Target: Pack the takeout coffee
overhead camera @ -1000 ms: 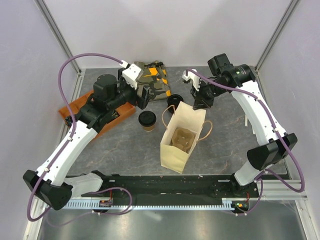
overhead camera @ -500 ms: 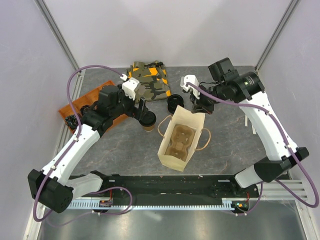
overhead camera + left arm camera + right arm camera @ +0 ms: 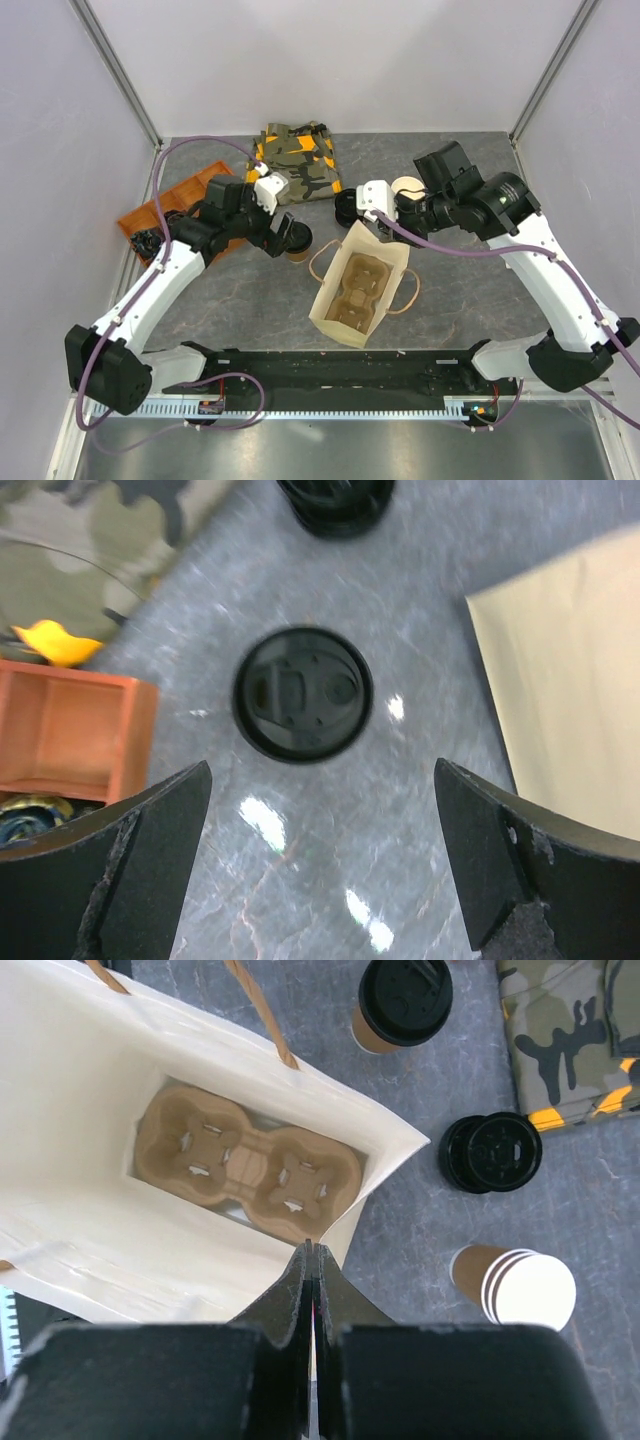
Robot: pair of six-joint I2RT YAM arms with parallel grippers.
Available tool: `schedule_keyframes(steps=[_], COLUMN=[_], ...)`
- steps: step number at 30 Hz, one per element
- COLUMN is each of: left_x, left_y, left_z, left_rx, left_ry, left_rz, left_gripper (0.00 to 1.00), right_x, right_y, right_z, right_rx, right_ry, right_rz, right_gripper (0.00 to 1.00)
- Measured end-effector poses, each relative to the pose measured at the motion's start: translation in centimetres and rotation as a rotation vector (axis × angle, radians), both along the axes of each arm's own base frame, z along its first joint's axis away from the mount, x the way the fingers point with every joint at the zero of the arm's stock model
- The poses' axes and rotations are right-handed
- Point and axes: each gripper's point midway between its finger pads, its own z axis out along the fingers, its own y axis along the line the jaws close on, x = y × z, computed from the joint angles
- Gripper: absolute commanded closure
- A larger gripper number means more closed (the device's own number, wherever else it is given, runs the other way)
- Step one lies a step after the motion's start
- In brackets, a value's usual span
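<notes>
The takeout coffee [image 3: 303, 693], a brown paper cup [image 3: 402, 1005] under a round black lid, stands on the grey table just left of the paper bag [image 3: 355, 290]. My left gripper [image 3: 320, 865] hovers over it, open, with its fingers [image 3: 130, 870] wide apart and nothing between them. In the top view the left gripper [image 3: 287, 230] partly covers the cup [image 3: 298, 252]. My right gripper [image 3: 312, 1250] is shut on the far rim of the bag [image 3: 90, 1080], and it shows in the top view [image 3: 384, 216] too. A brown cup carrier [image 3: 245, 1165] lies in the bag's bottom.
A stack of black lids [image 3: 492, 1152] and a stack of lidless paper cups [image 3: 520, 1285] stand behind the bag. A camouflage cloth [image 3: 297, 160] lies at the back. An orange tray [image 3: 165, 210] sits at the left, under the left arm.
The left gripper moved down until it came over the coffee. The right gripper shut on the bag's rim and moved toward me, and the bag shifted and tilted with it.
</notes>
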Motion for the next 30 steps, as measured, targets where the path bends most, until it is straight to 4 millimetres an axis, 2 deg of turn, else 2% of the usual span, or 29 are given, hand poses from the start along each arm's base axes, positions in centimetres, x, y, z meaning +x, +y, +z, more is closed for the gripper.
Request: schedule_keyframes(steps=[5,9,12,16,22,30], left_x=[-0.9,0.5,2.3,3.7,3.4,3.3], left_y=[-0.1,-0.2,-0.5,-1.8,-3.8,-2.8], left_z=[-1.8,-2.8,-3.6,-3.9,-4.0,-6.0], left_rx=[0.069,0.136,0.199,0.273,0.357,0.439], left_ry=[0.075,0.113,0.137,0.146,0.15,0.208], left_rz=[-0.092,-0.112,-0.105,-0.119,-0.154,-0.132], left_gripper=[0.0,0.0,0.0,0.0,0.0,0.01], right_x=[0.2,0.6,0.9,1.0,1.1,1.6], right_y=[-0.1,0.1,0.0,0.0,0.0,0.3], right_z=[0.3,0.1,0.0,0.0,-0.2,0.0], right_rx=[0.012,0.013,0.009,0.008,0.005,0.018], right_ry=[-0.041,-0.057,-0.064,-0.066,-0.06,-0.074], right_rz=[0.0,-0.004,-0.013,-0.026,-0.039,-0.046], right_gripper=[1.0,1.0,1.0,1.0,1.0,1.0])
